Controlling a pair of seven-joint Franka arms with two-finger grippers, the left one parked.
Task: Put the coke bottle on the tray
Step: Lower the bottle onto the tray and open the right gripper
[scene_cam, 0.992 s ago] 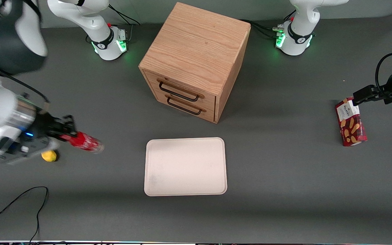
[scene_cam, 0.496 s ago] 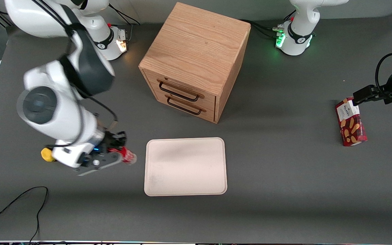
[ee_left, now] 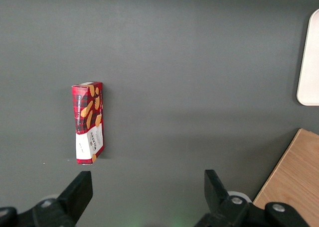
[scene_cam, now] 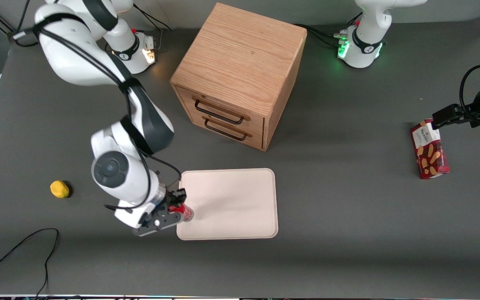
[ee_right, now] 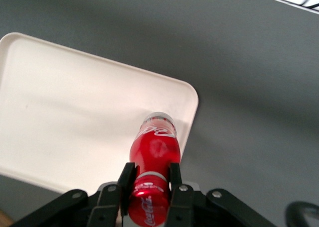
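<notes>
Tool (scene_cam: 177,207) of the working arm hangs over the corner of the tray (scene_cam: 240,196) that lies nearest the front camera at the working arm's end, with its two black fingers (ee_right: 126,179) closed tight on the coke bottle (ee_right: 151,160). In the right wrist view the fingers press on either side of the bottle's upper part, just below the red cap end, and the rest of the bottle juts out past the fingertips, its clear base pointing away from the tool and toward the tray. From the front view the bottle (scene_cam: 183,211) shows only as a short red stub at the tool's tip, right at the tray's rim; whether its base touches the tray surface I cannot tell. The white Coca-Cola script is visible on the red body.

The cream-white tray lies flat on the grey worktop (scene_cam: 348,233), nearer to the front camera than the wooden drawer cabinet (scene_cam: 240,75), whose two drawers with dark handles face the tray. A small yellow object (scene_cam: 59,189) sits on the worktop toward the working arm's end, well apart from the tool. A red biscuit box (scene_cam: 429,152) lies toward the parked arm's end, far from the tray; the left wrist view shows the same box (ee_left: 88,122) lying flat.
</notes>
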